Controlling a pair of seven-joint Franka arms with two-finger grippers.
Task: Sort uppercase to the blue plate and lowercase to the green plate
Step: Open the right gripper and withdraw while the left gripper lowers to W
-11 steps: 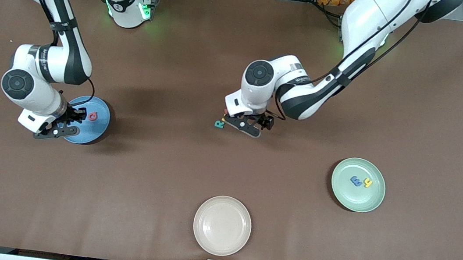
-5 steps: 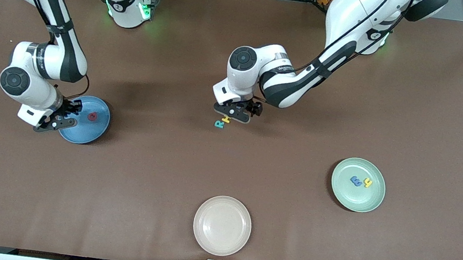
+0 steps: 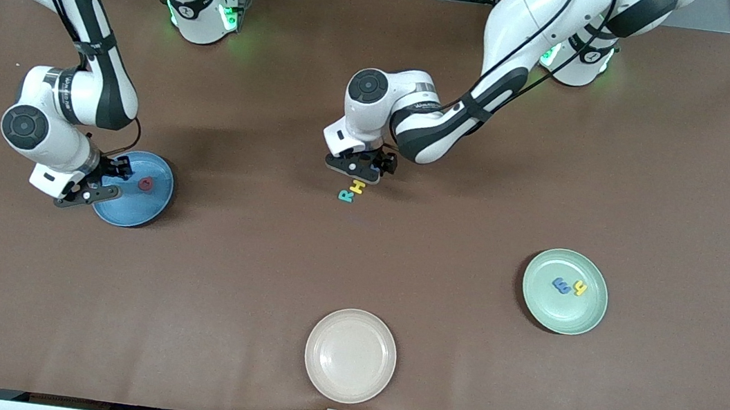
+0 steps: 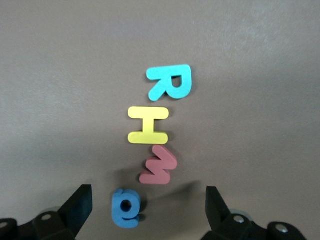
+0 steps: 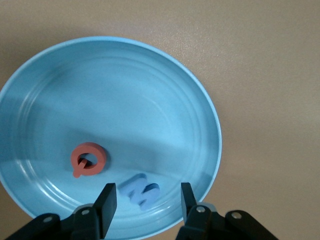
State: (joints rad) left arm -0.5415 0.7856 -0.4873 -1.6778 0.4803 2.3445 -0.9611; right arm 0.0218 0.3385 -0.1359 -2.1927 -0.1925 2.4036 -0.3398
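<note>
A: Where do we stand with the capitals?

B: We see the red Q (image 5: pixel 88 159) and the dark blue W (image 5: pixel 141 193) lying apart in the blue plate (image 3: pixel 156 204). Our right gripper (image 5: pixel 146 202) hangs over that plate's rim, its fingers parted around nothing, the W just below them.

A: And the cluster near the middle of the table (image 3: pixel 382 61)?

B: 4 letters sit in a row. The teal R (image 4: pixel 170 82) is nearest the front camera, then the yellow H (image 4: pixel 148 125), then the red "m" (image 4: pixel 159 165), then the blue "a" (image 4: pixel 125 207). The left gripper (image 4: pixel 147 210) hovers over the "a", fingers spread wide and empty, with the "a" between them and the red "m" close beside it.

A: The green plate (image 3: pixel 591 316)?

B: It holds 2 letters side by side, a blue "m" (image 3: pixel 562 285) and the yellow "y" (image 3: pixel 580 288). The cream plate (image 3: pixel 350 356) lies nearer the front camera than the R.
</note>
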